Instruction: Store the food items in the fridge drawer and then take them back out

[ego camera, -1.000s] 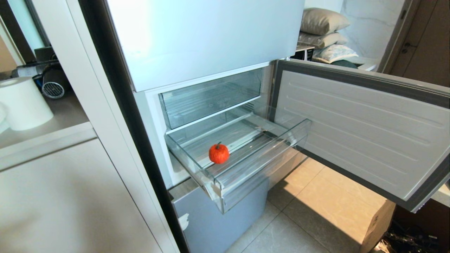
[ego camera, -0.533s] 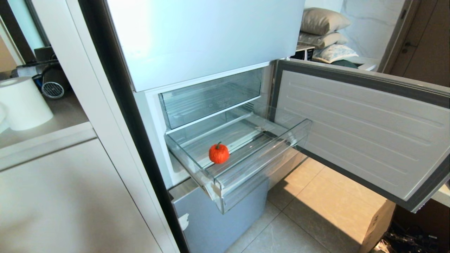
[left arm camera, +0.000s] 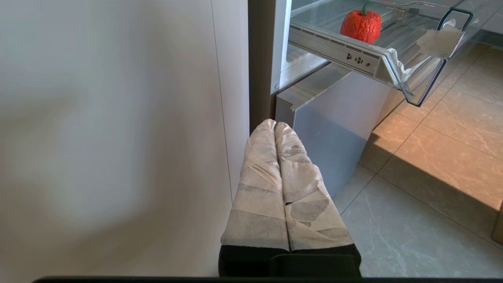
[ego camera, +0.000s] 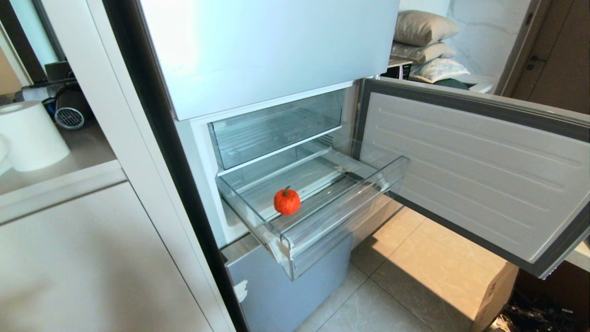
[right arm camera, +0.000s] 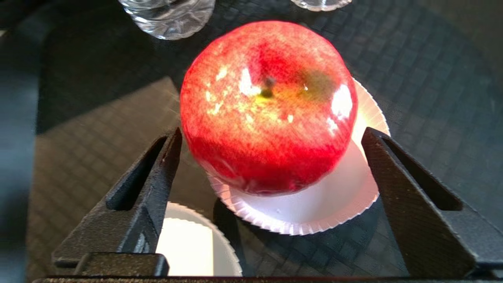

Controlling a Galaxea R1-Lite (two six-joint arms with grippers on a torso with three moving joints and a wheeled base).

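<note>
Two black fingers (right arm camera: 157, 173) of the right gripper (right arm camera: 271, 157) stand wide apart on either side of a glossy red apple (right arm camera: 269, 106), with a gap showing between each finger and the fruit, so nothing is clamped. The apple sits on a small white paper plate (right arm camera: 338, 200) with a fluted rim, on a dark checked mat (right arm camera: 432, 78). A second white plate (right arm camera: 192, 243) lies just beside the first, nearer the gripper, and clear glassware (right arm camera: 169, 15) stands at the far edge of the mat.

The left gripper (left arm camera: 275, 127) hangs low beside a pale cabinet panel (left arm camera: 118, 137), its tape-wrapped fingers (left arm camera: 259, 184) pressed together and empty, pointing toward the grey lower front of the fridge (left arm camera: 334, 125).

In the head view neither arm shows. The fridge drawer (ego camera: 341, 216) is pulled out, and the fridge door (ego camera: 479, 175) swings open on the right. An orange-red pepper (ego camera: 286, 201) with a green stem rests on the ribbed floor of the drawer, near its front left corner. A second clear drawer (ego camera: 276, 124) sits shut above it. On the left, a white roll (ego camera: 30, 136) stands on a worktop (ego camera: 87, 147). Pillows (ego camera: 424, 27) are stacked in the far right.
</note>
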